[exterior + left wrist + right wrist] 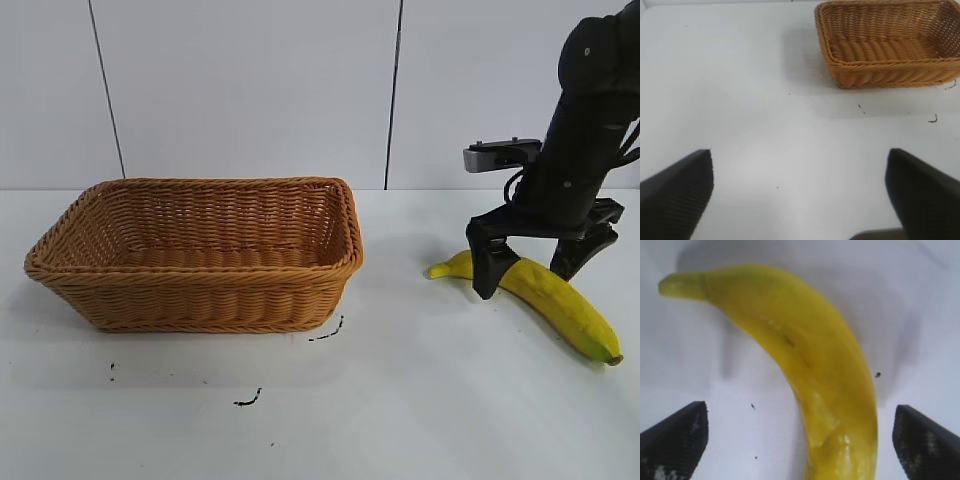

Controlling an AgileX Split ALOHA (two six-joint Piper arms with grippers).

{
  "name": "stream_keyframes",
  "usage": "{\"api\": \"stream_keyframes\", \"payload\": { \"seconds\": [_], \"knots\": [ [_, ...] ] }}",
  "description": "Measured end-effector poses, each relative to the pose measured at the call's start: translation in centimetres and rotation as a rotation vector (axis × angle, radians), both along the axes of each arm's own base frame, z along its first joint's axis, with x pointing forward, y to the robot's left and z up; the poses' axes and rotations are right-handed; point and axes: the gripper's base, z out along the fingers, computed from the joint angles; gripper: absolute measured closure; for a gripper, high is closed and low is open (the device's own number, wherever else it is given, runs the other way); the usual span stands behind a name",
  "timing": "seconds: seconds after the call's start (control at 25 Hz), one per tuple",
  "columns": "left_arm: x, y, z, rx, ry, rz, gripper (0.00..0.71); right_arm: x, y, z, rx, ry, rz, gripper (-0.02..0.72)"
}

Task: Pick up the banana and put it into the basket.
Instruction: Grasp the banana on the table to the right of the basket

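The yellow banana (560,300) lies on the white table at the right, one tip toward the basket. It fills the right wrist view (815,370). My right gripper (530,270) is open and lowered over the banana's middle, one finger (490,270) on each side, with a gap to the peel on both sides. The tan woven basket (200,300) stands empty at the left and shows in the left wrist view (880,70). My left gripper (800,195) is open and empty over bare table, outside the exterior view.
Small black marks (248,400) dot the table in front of the basket. A white panelled wall stands behind the table. The basket's near corner is a hand's width from the banana's tip.
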Motion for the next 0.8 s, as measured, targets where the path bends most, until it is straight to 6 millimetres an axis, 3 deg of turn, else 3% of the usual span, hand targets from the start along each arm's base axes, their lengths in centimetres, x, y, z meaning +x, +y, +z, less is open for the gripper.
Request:
{"api": "stream_keyframes", "payload": {
  "seconds": [0.24,0.32,0.4,0.6,0.8],
  "knots": [
    [0.0,0.0,0.0,0.000,0.001,0.000,0.017,-0.3,0.0,-1.2,-0.003,0.054,-0.014,0.038],
    [0.0,0.0,0.0,0.000,0.001,0.000,0.017,-0.3,0.0,-1.1,-0.001,0.051,-0.026,0.181],
    [0.0,0.0,0.0,0.000,0.001,0.000,0.017,-0.3,-0.1,-0.9,-0.008,0.048,-0.038,0.411],
    [0.0,0.0,0.0,0.000,0.001,0.000,0.017,-0.1,-0.4,0.5,-0.048,0.051,-0.032,0.412],
    [0.0,0.0,0.0,0.000,0.001,0.000,0.017,0.8,-0.4,5.6,-0.049,-0.005,-0.038,0.412]
  ]
}}
